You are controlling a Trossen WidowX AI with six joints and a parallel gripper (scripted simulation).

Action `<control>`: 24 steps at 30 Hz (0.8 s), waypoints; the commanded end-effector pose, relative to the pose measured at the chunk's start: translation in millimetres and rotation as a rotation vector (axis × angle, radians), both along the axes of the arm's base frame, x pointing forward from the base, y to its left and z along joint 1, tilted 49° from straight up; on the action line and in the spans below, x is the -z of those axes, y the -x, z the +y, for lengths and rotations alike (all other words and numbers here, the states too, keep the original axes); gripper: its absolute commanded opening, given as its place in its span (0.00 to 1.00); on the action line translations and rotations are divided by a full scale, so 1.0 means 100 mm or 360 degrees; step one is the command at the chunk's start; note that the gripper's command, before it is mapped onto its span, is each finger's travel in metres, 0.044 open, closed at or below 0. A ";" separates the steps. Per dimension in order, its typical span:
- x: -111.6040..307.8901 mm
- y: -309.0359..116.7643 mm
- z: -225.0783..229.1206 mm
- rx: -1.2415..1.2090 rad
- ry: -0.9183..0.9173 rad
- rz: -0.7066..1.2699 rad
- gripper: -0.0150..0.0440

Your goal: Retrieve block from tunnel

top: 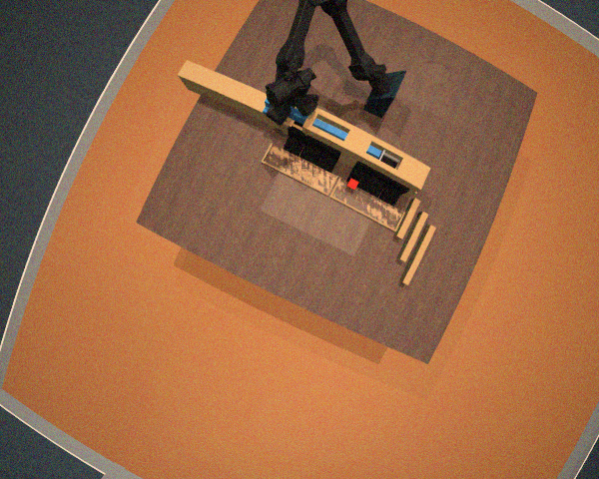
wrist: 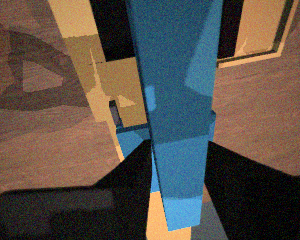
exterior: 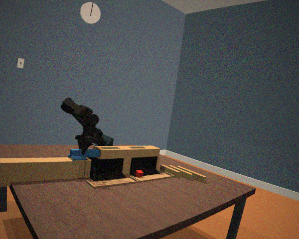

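Hand clamped on blue handle. Pull should run straight along the tunnel, no twist, red block watched.
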State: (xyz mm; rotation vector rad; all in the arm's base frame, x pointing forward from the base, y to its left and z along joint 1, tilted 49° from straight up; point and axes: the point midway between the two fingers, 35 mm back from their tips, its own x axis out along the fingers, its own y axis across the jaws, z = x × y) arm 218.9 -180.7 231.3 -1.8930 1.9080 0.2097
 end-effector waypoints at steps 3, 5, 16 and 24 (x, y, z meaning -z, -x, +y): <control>0.40 -0.07 0.25 -0.0110 -0.0126 0.0076 0.25; 0.45 -0.07 0.28 -0.0111 -0.0124 0.0077 0.25; -0.04 -0.03 0.10 0.0001 0.0005 -0.0014 0.74; -0.22 -0.07 0.26 -0.0056 -0.0063 -0.0081 1.00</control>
